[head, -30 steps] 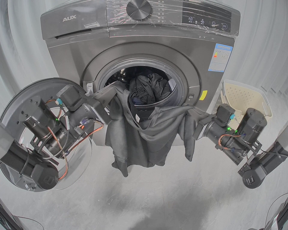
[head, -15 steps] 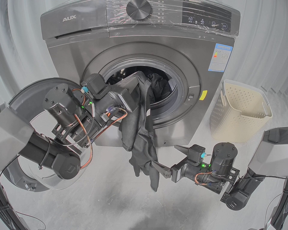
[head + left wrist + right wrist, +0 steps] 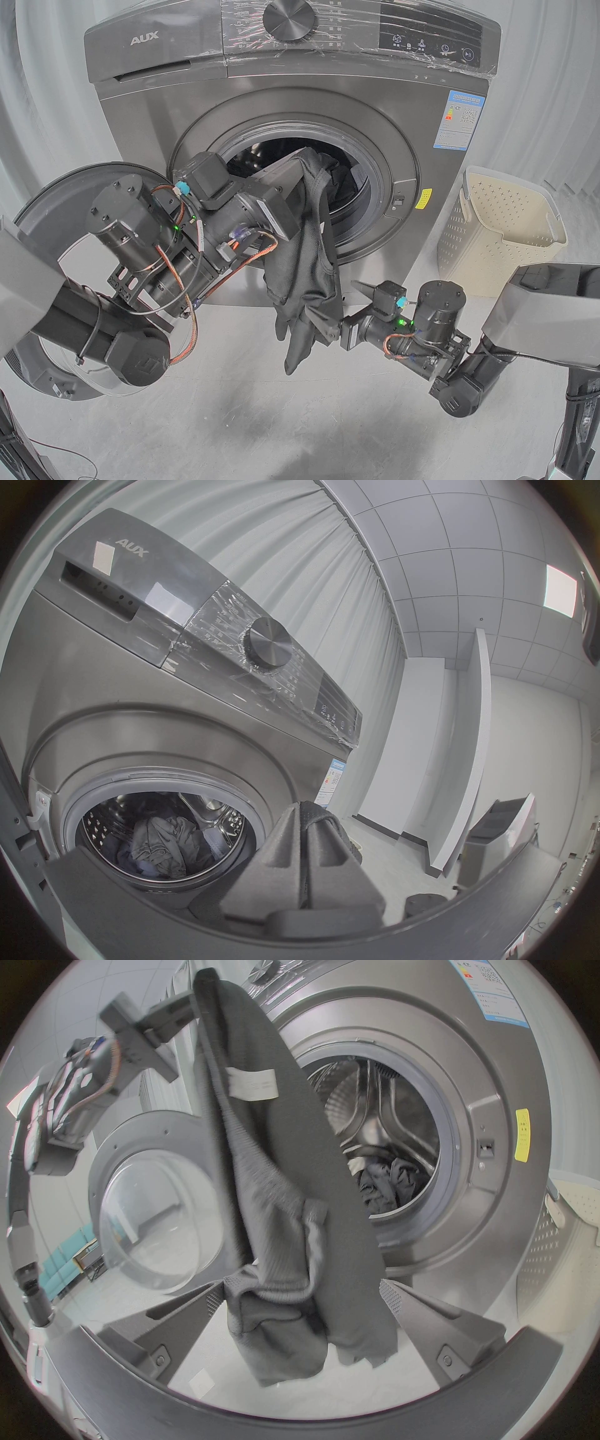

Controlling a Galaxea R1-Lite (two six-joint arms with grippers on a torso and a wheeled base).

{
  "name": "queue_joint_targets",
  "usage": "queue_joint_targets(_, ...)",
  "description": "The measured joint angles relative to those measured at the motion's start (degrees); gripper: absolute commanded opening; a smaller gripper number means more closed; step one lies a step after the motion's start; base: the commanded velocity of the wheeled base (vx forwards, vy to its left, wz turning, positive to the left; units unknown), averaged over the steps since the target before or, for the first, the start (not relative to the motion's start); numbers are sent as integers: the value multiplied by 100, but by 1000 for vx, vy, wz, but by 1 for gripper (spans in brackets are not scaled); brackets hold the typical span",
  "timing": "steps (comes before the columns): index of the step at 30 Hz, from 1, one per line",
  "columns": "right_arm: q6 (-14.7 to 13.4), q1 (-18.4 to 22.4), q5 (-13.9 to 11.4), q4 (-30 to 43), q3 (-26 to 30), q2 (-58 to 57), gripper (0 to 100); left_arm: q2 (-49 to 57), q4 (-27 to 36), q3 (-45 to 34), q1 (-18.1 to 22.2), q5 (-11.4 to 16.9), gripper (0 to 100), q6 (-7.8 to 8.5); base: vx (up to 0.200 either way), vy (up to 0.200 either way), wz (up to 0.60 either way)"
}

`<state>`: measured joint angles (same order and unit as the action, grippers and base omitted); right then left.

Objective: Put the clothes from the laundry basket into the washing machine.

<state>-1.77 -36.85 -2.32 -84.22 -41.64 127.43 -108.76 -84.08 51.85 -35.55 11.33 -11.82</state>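
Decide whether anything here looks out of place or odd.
Yes. The dark garment hangs outside the washing machine, pinched at the top by the left gripper, its tail dangling toward the floor inside the open right gripper. The control panel is wrapped in plastic film.

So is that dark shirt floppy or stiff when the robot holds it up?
Probably very floppy: the dark shirt hangs straight down in folds from the left hand. It seems light, since one pinch at the top holds it all. Pushed, it would likely slump and bunch up, not roll.
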Motion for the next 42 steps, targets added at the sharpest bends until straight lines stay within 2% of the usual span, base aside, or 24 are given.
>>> queue_joint_targets(5, 57, 254, -2, 17, -741, 383, 100, 149, -9, -194, -102, 9, 0, 4, 0, 0, 0)
queue_joint_targets(13, 141, 404, -20, 123, -1891, 926, 100, 457, 5, -461, -268, 49, 0, 9, 0, 0, 0)
queue_joint_targets(21, 195, 436, -121, 77, -2636, 1417, 100, 769, 13, -681, -456, 94, 0, 9, 0, 0, 0)
queue_joint_targets(22, 195, 435, -121, 63, -2688, 1458, 0, 794, 13, -697, -466, 94, 0, 6, 0, 0, 0)
queue_joint_targets(28, 187, 455, -121, 39, -2745, 1526, 0, 861, 27, -825, -301, 63, 0, 34, 0, 0, 0)
queue_joint_targets(34, 190, 572, -138, 20, -2509, 1281, 0, 844, 22, -1156, 350, 99, 0, 316, 0, 0, 0)
queue_joint_targets(42, 190, 594, -134, 63, -2321, 747, 0, 458, -151, -2103, 892, 657, 0, 551, 0, 0, 0)
